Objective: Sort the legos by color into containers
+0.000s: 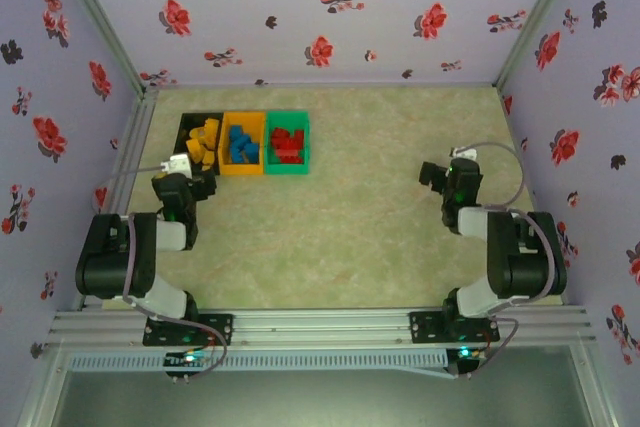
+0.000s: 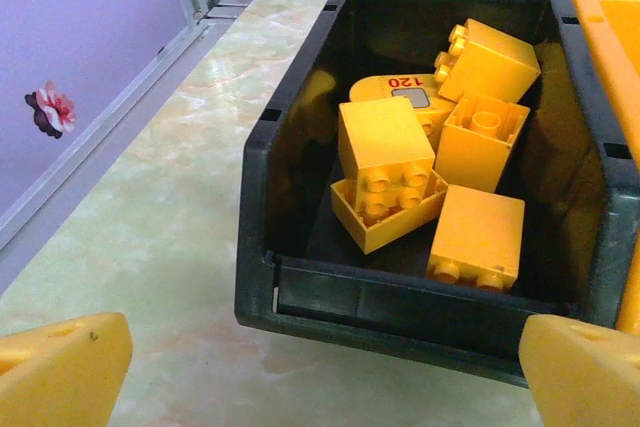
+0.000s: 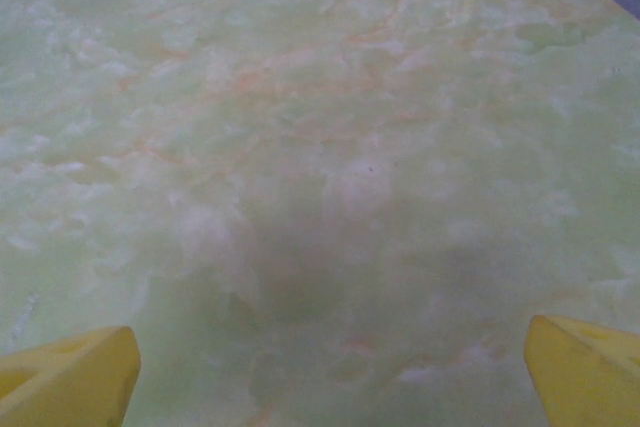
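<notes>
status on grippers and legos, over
Left gripper open, empty, facing black bin. Right gripper open, empty, over table. Legos binned by colour. Nothing blocking.

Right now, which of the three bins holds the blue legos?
The orange bin, the middle one; the black bin on its left holds yellow legos, the green bin red ones.

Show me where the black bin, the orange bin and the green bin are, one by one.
Black bin (image 2: 400, 302): left wrist view, on its front wall.
Orange bin (image 1: 242, 169): top view, on its near wall.
Green bin (image 1: 288, 170): top view, on its near wall.
</notes>
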Controlling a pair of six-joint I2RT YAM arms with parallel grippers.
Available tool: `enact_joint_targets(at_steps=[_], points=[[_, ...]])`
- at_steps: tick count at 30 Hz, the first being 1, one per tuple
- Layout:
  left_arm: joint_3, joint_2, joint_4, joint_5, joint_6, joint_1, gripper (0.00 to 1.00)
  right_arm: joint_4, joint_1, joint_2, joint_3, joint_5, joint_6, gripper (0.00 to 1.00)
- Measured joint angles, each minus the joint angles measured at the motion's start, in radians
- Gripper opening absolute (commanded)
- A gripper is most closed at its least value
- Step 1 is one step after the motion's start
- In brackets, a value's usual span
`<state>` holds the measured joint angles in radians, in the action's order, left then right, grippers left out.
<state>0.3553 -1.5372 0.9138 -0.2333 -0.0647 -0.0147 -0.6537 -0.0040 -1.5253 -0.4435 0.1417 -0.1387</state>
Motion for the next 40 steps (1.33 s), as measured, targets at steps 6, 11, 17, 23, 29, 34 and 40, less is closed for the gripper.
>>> enact_joint_targets(at_steps=[6, 11, 17, 23, 29, 34, 40], points=[[0.0, 0.0, 0.002, -0.003, -0.004, 0.0, 1.0, -0.168, -0.018, -0.044, 0.095, -0.032, 0.007, 0.99], [0.0, 0.0, 0.003, -0.003, -0.004, 0.0, 1.0, -0.206, -0.018, -0.044, 0.07, -0.088, 0.023, 0.99], [0.0, 0.0, 0.002, -0.01, -0.004, 0.0, 1.0, -0.21, -0.018, -0.044, 0.068, -0.102, 0.034, 0.99], [0.0, 0.0, 0.002, -0.01, -0.004, 0.0, 1.0, -0.21, -0.018, -0.044, 0.068, -0.106, 0.035, 0.99], [0.0, 0.0, 0.002, -0.01, -0.004, 0.0, 1.0, -0.21, -0.018, -0.044, 0.067, -0.109, 0.035, 0.99], [0.0, 0.0, 0.002, -0.01, -0.004, 0.0, 1.0, -0.21, -0.018, -0.044, 0.067, -0.11, 0.035, 0.99], [0.0, 0.0, 0.002, -0.01, -0.004, 0.0, 1.0, -0.209, -0.018, -0.044, 0.064, -0.113, 0.035, 0.99]])
